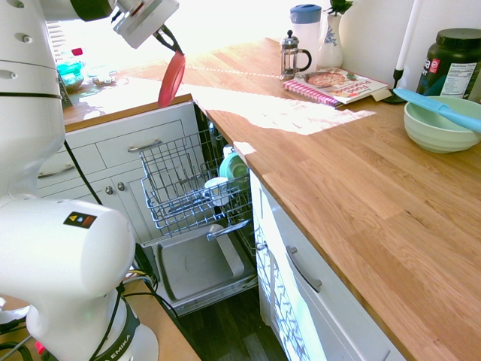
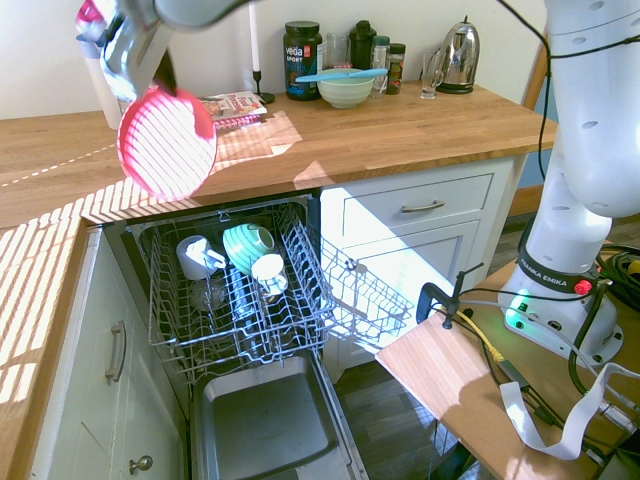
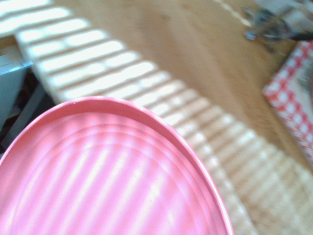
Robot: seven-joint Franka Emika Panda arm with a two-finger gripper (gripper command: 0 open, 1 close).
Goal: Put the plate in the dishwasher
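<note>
The hand (image 1: 171,43) is pinching the plate (image 2: 166,143) by its rim above the counter edge (image 2: 200,195); it risks slipping before reaching the dishwasher (image 2: 240,300).

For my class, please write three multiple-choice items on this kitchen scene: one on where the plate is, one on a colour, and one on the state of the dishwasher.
1. Where is the plate?
A. Lying flat in the rack
B. Held in the air by the gripper, above the counter edge
C. Inside the pale green bowl

2. What colour is the utensil resting across the pale green bowl?
A. Light blue
B. Yellow
C. Black

3. What state is the dishwasher in?
A. Door shut
B. Door open, rack pushed in and bare
C. Door down, rack pulled out with cups in it

Answers:
1 B, the plate hangs on edge from the shut gripper.
2 A, it shows light blue in both exterior views.
3 C, the wire rack stands out over the lowered door.
</note>
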